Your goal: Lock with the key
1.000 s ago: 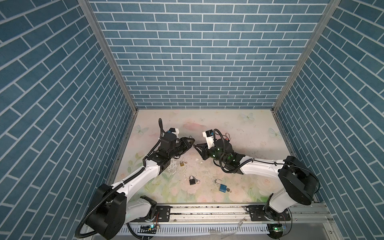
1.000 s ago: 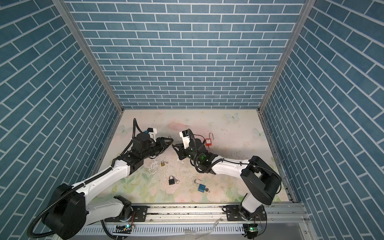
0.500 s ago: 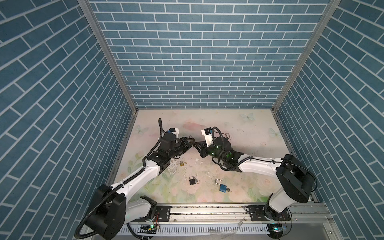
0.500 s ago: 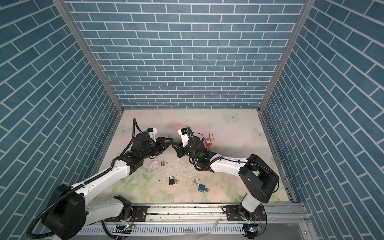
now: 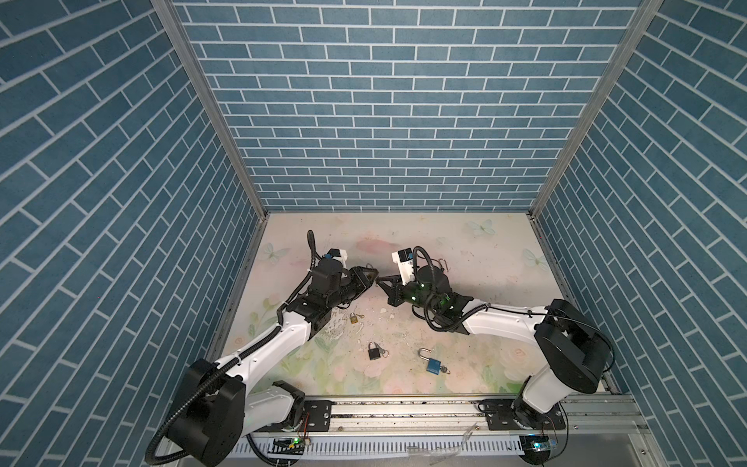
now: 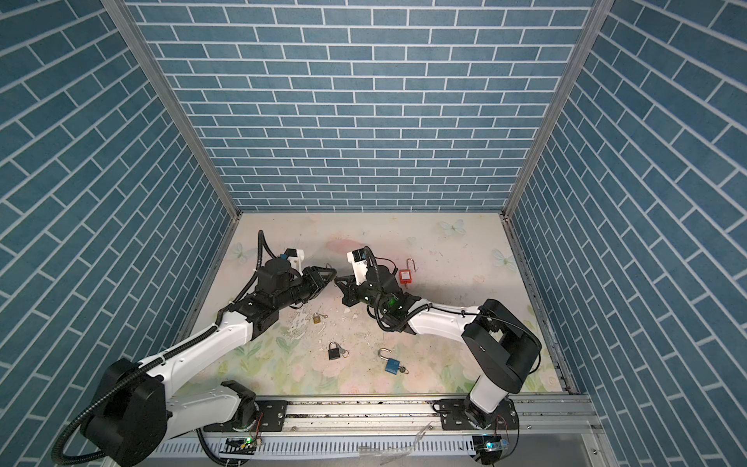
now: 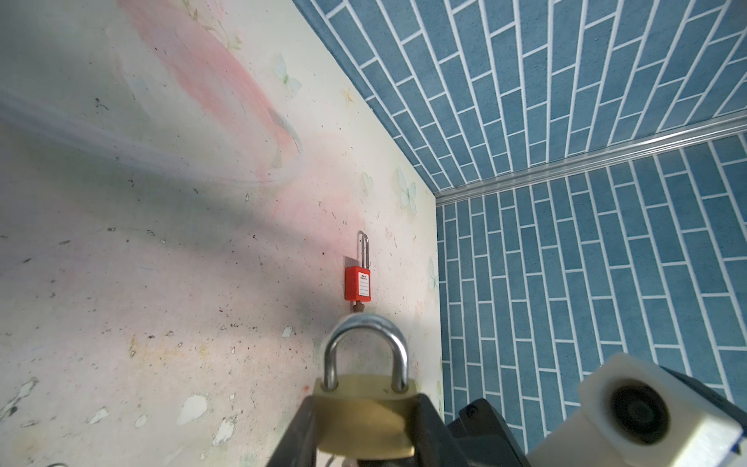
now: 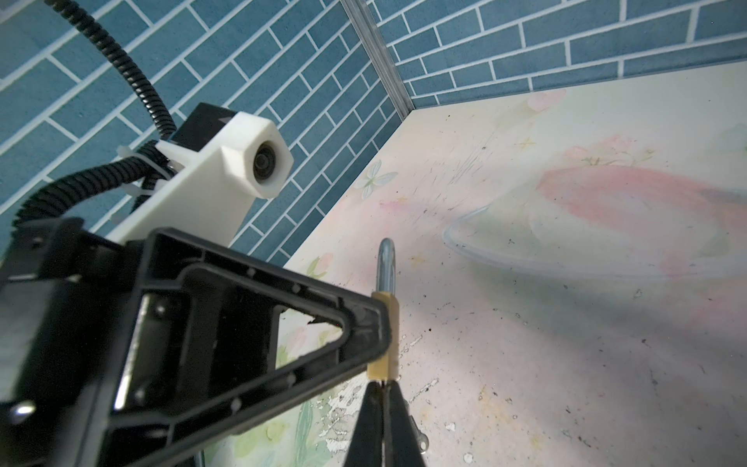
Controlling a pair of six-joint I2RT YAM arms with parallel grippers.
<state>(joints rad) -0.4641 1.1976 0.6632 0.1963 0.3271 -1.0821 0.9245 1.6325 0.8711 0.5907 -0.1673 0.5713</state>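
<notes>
Right gripper [image 8: 382, 388] has just pinched shut, apparently on the hidden key, against the brass padlock [image 7: 364, 424] clamped in the left gripper [image 7: 364, 400]; turning comes next

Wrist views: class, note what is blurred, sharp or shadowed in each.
Left wrist view: brass lock soft up close, red lock sharp, a broad shadow across the table. Right wrist view: right pincer blurred up close, shadow on the table beyond.
</notes>
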